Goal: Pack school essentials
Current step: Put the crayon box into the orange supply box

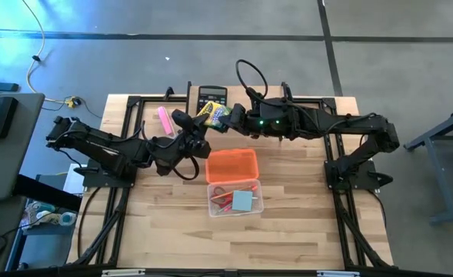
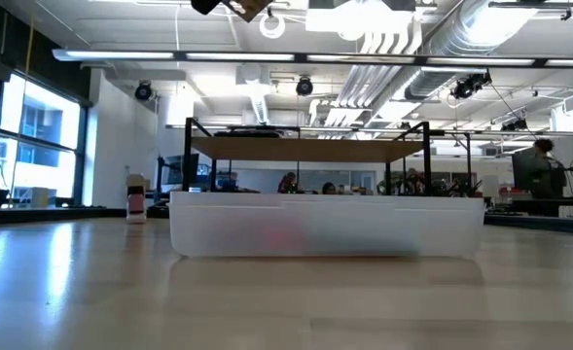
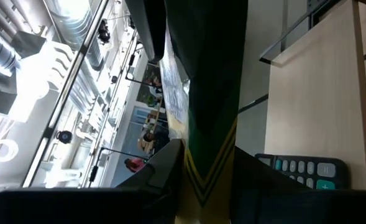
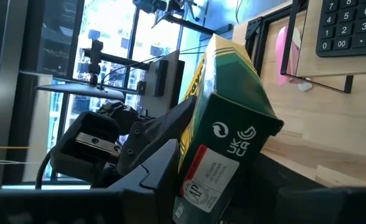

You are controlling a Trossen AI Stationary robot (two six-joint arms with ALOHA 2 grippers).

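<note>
Right tool (image 1: 224, 117): fingers part open around a green-and-yellow box (image 1: 213, 115), raised above the counter's (image 1: 303, 223) far edge beside the black calculator (image 1: 211, 95).
Left tool (image 1: 198, 142): fingers closed on the same box (image 3: 210, 106) from the opposite side.
Pink marker (image 1: 164, 121): flat near the far-left corner.
Clear bin (image 1: 234, 199), orange lid (image 1: 231, 165): counter centre; holds the light-blue square notepad (image 1: 242, 201) and red-handled scissors (image 1: 222, 198).

An open-plan lab or workshop. Exposed ducts (image 2: 519, 39) and strip lights run overhead above the wooden table (image 2: 72, 292), with windows (image 2: 33, 136) beside it and workbenches beyond it.
</note>
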